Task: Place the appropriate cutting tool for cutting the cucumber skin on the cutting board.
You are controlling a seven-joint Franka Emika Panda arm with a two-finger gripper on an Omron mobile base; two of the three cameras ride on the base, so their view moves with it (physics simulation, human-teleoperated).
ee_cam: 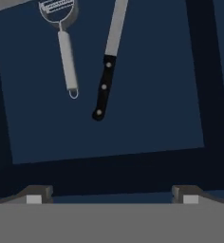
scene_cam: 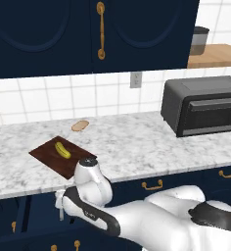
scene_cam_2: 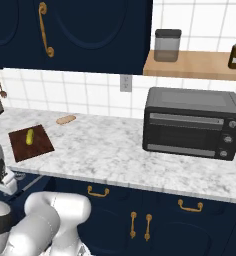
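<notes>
Grey metal was what you had in the hand view: one small grey metal peeler with a straight handle and forked head [ee_cam: 65,45], lying on the dark navy drawer floor [ee_cam: 147,95], plus one longer black-handled pointed knife [ee_cam: 109,61] just beside it, not touching. So two tools in there, one of each. The peeler's head sat right up against the top edge of the hand view, with its looped handle end pointing back toward you. Your gripper [ee_cam: 112,194] hung above them with its two dark finger tips spread wide and nothing between them, well apart from both tools. Plenty of bare drawer floor lay to the knife's side and below both handles.

Up on the white marble counter [scene_cam: 137,142] you had one flat dark reddish-brown wooden cutting board [scene_cam: 46,154], sitting near the front edge, with one small yellow-green cucumber [scene_cam: 62,149] lying on it. One flat tan bread slice [scene_cam: 80,125] lay behind the board, and one black toaster oven [scene_cam: 205,105] stood well off to the right, leaving lots of open marble between.
</notes>
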